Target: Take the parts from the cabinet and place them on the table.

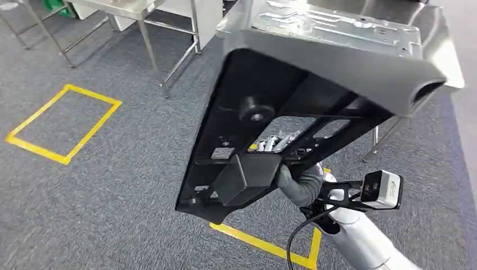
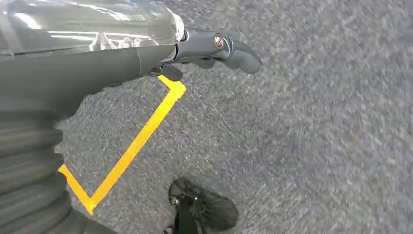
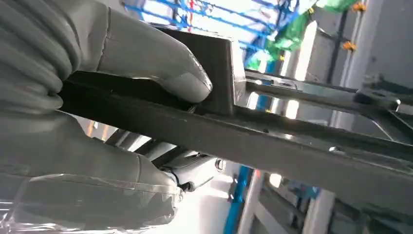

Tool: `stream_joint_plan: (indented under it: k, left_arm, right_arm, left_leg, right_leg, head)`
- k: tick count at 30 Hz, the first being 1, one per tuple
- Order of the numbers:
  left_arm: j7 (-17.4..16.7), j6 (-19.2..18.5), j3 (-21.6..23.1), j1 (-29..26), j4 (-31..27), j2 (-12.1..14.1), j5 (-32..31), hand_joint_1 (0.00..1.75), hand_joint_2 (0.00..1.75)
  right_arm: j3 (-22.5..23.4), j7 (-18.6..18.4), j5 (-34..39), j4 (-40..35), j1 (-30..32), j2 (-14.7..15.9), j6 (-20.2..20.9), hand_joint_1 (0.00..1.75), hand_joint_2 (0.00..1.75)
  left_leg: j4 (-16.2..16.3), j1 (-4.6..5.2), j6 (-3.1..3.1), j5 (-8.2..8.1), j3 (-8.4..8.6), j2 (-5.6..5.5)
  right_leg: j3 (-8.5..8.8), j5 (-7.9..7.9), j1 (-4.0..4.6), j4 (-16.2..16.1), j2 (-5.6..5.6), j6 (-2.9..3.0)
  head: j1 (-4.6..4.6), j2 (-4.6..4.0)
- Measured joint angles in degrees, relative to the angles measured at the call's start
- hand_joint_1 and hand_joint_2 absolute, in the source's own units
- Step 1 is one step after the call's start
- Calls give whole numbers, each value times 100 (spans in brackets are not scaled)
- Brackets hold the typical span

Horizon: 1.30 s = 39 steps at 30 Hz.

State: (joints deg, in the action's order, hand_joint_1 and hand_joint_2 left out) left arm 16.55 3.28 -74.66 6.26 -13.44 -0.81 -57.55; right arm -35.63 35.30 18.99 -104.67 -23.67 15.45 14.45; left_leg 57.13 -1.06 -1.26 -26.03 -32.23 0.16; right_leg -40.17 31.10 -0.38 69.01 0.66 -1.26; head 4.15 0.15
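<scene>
Head view, left to right: grey carpet floor is carrying a yellow tape square at 9 o'clock. Steel table legs are standing at 11 o'clock. The part, a large black plastic panel with a grey edge and cut-out openings, is filling the centre, tilted, raised off the floor and in front of a steel counter at 1 o'clock. A grey metal plate is lying on that counter behind the part.

Right hand is gripping the part's lower edge at 5 o'clock; right wrist view is showing the thumb pressing one face of a black bar, fingers wrapping the other.

Left hand is hanging over the carpet beside a yellow tape corner, fingers curling loosely, holding nothing.
</scene>
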Motion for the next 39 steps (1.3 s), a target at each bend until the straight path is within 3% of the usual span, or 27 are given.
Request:
stream_joint_plan:
  k: [2, 3, 5, 6, 7, 11, 12, 13, 14, 16, 17, 18, 19, 21, 22, 23, 26, 27, 29, 30, 32, 33, 34, 35, 37, 38, 39]
  left_arm:
    - [-7, -35, 7, -5, 0, 0, -9, 0, 175]
    - [-7, -50, 13, -3, 0, -7, -11, 0, 175]
    - [-9, -70, 22, 2, 0, -22, -11, 0, 175]
    - [-9, -87, 26, 4, 0, -29, -11, 0, 175]
    - [-9, -100, 31, 4, 0, -31, -9, 0, 175]
    - [-7, -161, 66, 34, 0, -29, 11, 0, 175]
    - [-2, -166, 70, 47, 0, -28, 13, 0, 175]
    - [17, -179, 72, 55, 0, -26, 24, 0, 175]
    - [20, -192, 74, 48, 0, -33, 24, 0, 175]
    - [28, -192, 74, 17, 0, -31, 48, 0, 175]
    - [28, -192, 74, -3, 0, -29, 53, 0, 175]
    - [33, -192, 74, -14, 0, -29, 53, 0, 175]
    - [44, -192, 76, -15, 0, -29, 53, 0, 175]
    - [55, -197, 79, -12, 0, -29, 48, 0, 175]
    - [59, -197, 81, -20, 0, -22, 42, 0, 175]
    - [61, -199, 83, -17, 2, -15, 39, 0, 175]
    - [81, -199, 85, -2, 0, -11, 39, 0, 175]
    - [87, -203, 90, 13, 2, -29, 37, 0, 175]
    - [120, -207, 101, 20, 2, -29, 24, 0, 175]
    - [127, -210, 103, 6, 2, -29, 22, 0, 175]
    - [153, -280, 103, -15, 2, -29, 15, 0, 175]
    - [168, -321, 105, -20, 2, -29, 15, 0, 175]
    - [184, -336, 109, -19, 2, -29, 15, 0, 175]
    - [206, -358, 109, -17, 2, -29, 15, 0, 175]
    - [230, -380, 114, -13, 2, -29, 15, 0, 175]
    - [234, -382, 114, -10, 2, -29, 15, 0, 175]
    - [236, -385, 114, -5, 2, -26, 15, 0, 175]
  right_arm:
    - [-2, 11, 2, 31, 17, 9, -2, 175, 175]
    - [-4, 11, 2, 48, 18, 9, -2, 175, 175]
    - [-2, 11, 2, 57, 15, 11, -4, 175, 175]
    - [-2, 17, 2, 57, 13, 13, -13, 175, 175]
    - [-2, 22, 0, 57, 9, 13, -24, 175, 175]
    - [-2, 22, -7, 50, 13, 15, -24, 175, 175]
    - [-2, 22, -9, 37, 13, 22, -24, 175, 175]
    - [-2, 24, -2, 35, -8, 28, -22, 175, 175]
    - [-4, 15, -4, 37, -33, 24, -22, 175, 175]
    - [-4, 15, 4, 44, -25, 26, -20, 175, 175]
    - [-4, 15, 15, 55, -16, 28, -17, 175, 175]
    - [-4, 15, 20, 59, -14, 28, -17, 175, 175]
    - [-4, 20, 33, 59, -8, 31, -17, 175, 175]
    - [-4, 33, 55, 57, -4, 33, -15, 175, 175]
    - [-4, 37, 61, 59, -2, 35, -15, 175, 175]
    - [-4, 42, 68, 61, -6, 35, -15, 175, 175]
    - [-2, 57, 74, 59, 44, 46, -15, 175, 175]
    - [-2, 66, 74, 52, 48, 61, -15, 175, 175]
    - [11, 87, 57, 28, 59, 83, -15, 175, 175]
    - [11, 96, 33, 26, 69, 83, -20, 175, 175]
    - [11, 118, -129, 24, 140, 83, -37, 175, 175]
    - [13, 129, -201, 24, 175, 83, -46, 175, 175]
    - [13, 135, -247, 20, 202, 83, -57, 175, 175]
    - [15, 138, -280, -5, 227, 85, -72, 175, 175]
    - [42, 151, -326, -72, 249, 96, -105, 175, 175]
    - [50, 157, -328, -90, 250, 96, -109, 175, 175]
    - [52, 166, -330, -120, 260, 94, -118, 175, 175]
  left_leg:
    - [3, 2, 6, -23, 2, 130]
    - [3, 1, 18, -38, 18, 196]
    - [4, -1, 45, -79, 76, 311]
    - [3, 0, 64, -105, 116, 361]
    - [3, 21, 97, -131, 143, 405]
    - [-22, 50, 235, -189, 212, 604]
    - [12, 22, 278, -238, 203, 564]
    - [157, 11, 295, -336, 181, 311]
    - [525, 9, 291, -553, 11, 156]
    - [1519, -1, 313, -988, -494, 47]
    - [1851, -3, 322, -1041, -685, 37]
    - [1877, -3, 319, -951, -745, 35]
    - [1644, -3, 309, -737, -684, 32]
    - [648, -7, 269, -140, -288, -46]
    - [196, -15, 226, 7, -126, -357]
    - [74, -33, 199, -53, -61, -463]
    - [106, 35, 131, -44, -63, -329]
    - [30, -36, 79, -7, -25, -258]
    - [-28, -34, -8, 8, 25, -122]
    - [-27, -23, -9, 5, 26, -68]
    - [-25, -9, -11, -44, 19, 12]
    - [-18, -9, 2, -63, 24, 47]
    - [-14, -9, 16, -89, 43, 69]
    - [-13, -9, 29, -106, 72, 95]
    - [-12, -9, 72, -155, 161, 150]
    - [-11, 29, 115, -187, 173, 160]
    - [-18, 26, 153, -213, 186, 165]
  right_leg:
    - [-377, 175, -40, 676, -31, -38]
    - [-363, 43, -58, 601, -46, -52]
    - [75, -450, -68, -252, -120, -48]
    - [372, -677, -55, -795, -267, -27]
    - [525, -632, -11, -1112, -517, 10]
    - [497, -633, 53, -1111, -258, 135]
    - [546, -672, -33, -1167, -196, 193]
    - [557, -670, -22, -1180, -151, 214]
    - [557, -667, -20, -1179, -113, 249]
    - [556, -661, -4, -1175, 23, 277]
    - [559, -659, 3, -1170, 104, 280]
    - [562, -657, 5, -1163, 181, 278]
    - [570, -652, 4, -1157, 255, 271]
    - [596, -629, 3, -1131, 398, 239]
    - [584, -613, -17, -1116, 452, 222]
    - [546, -610, 17, -1077, 513, 184]
    - [511, -657, -61, -1124, 673, 57]
    - [513, -651, -10, -1132, 727, 10]
    - [367, -403, -6, -768, 205, -25]
    - [161, -192, -21, -356, 67, -57]
    - [-295, 135, -57, 518, -29, -105]
    - [-372, 95, -67, 649, -42, -120]
    - [-291, -77, -82, 477, -49, -129]
    - [-74, -307, -91, 92, -60, -126]
    - [555, -717, -83, -1035, -143, -73]
    - [607, -567, -22, -1135, -179, -28]
    - [610, -565, -18, -1152, -146, 17]
  head:
    - [-2, 0]
    - [-2, 0]
    - [-2, 0]
    - [-2, 0]
    - [-2, 0]
    - [0, 0]
    - [0, 0]
    - [0, 0]
    - [2, 0]
    - [2, 0]
    - [0, 0]
    - [0, 0]
    - [0, 0]
    - [0, 0]
    - [0, 0]
    - [0, 0]
    - [0, 0]
    - [2, 0]
    - [-5, 0]
    - [-7, 0]
    - [-4, 0]
    - [-4, 0]
    - [-4, 0]
    - [-4, 0]
    - [-4, 0]
    - [-4, 0]
    - [-4, 0]
